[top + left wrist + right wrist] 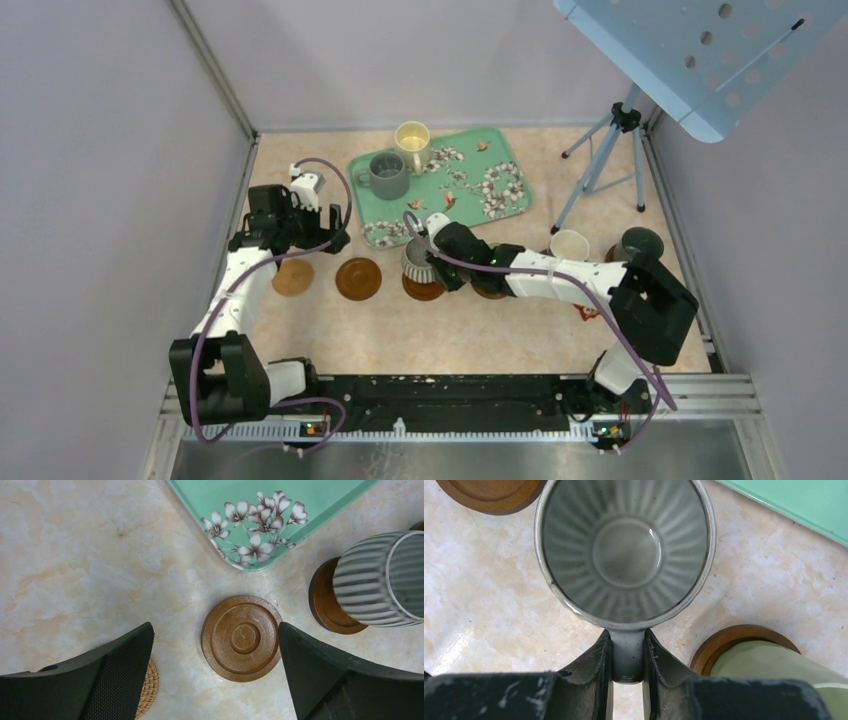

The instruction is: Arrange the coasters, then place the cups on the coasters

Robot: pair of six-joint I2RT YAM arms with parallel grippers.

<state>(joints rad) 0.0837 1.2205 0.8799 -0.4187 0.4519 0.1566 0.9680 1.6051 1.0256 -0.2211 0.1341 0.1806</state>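
Note:
My right gripper (627,640) is shut on the handle of the ribbed silvery-grey cup (624,550), which stands upright over a brown coaster (330,605) mid-table. Beside it a pale green cup (769,665) sits on another brown coaster (724,640). My left gripper (215,630) hangs open and empty above a bare brown coaster (242,637), with a woven tan coaster (147,687) under its left finger. The cream-yellow cup (412,140) and the grey cup (388,175) stand on the tray. Two more cups, a white-inside one (570,245) and a dark one (638,245), stand at the right.
The green floral tray (470,190) lies at the back centre, its corner close to the coasters. A tripod (600,160) stands at the back right under a tilted perforated board. A small red trinket (588,312) lies by the right arm. Walls enclose the left and right sides.

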